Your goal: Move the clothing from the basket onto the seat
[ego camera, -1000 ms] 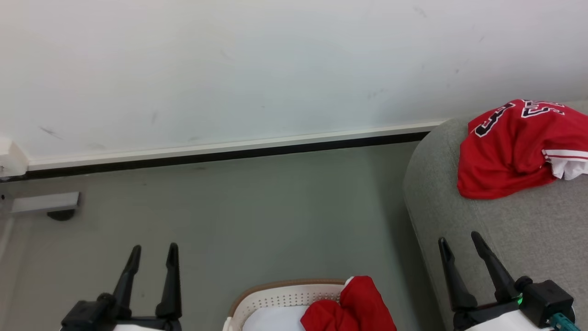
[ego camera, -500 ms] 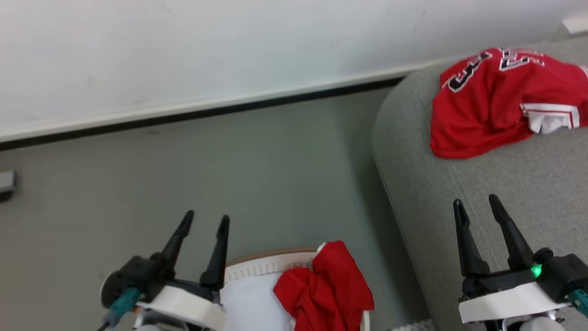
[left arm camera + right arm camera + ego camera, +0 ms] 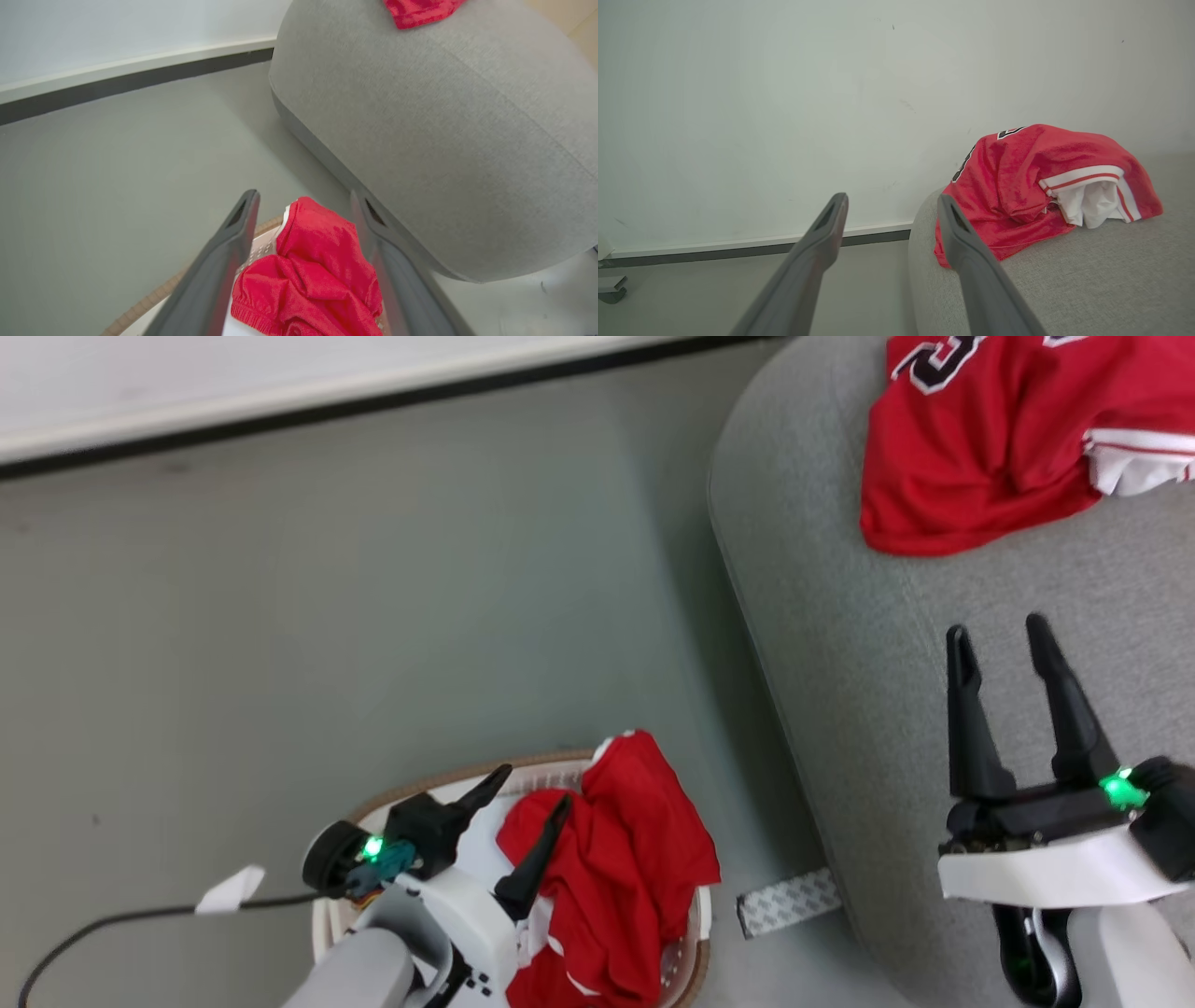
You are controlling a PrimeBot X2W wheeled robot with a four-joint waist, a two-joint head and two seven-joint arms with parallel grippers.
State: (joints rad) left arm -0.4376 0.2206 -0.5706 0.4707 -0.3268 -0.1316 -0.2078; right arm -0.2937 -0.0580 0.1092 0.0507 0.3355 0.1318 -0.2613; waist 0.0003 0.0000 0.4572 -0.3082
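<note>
Left gripper (image 3: 537,785) open, empty, over basket (image 3: 411,791) lower centre, red clothing (image 3: 616,859) inside. Right gripper (image 3: 994,628) open over seat (image 3: 840,663). Jersey (image 3: 971,457) upper right on seat, partial "3" legible.

White arm shells (image 3: 1046,877), black left end effector (image 3: 534,785) and right end effector (image 3: 994,627), green lights (image 3: 1117,791), teal connector (image 3: 387,857), dark cable (image 3: 112,921).

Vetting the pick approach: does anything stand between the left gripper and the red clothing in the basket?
Nothing visible does. The open left gripper is over the white perforated plastic laundry basket, and the crumpled bright red jersey garment heaped inside lies straight ahead between its two long dark fingers, uncovered.
</note>
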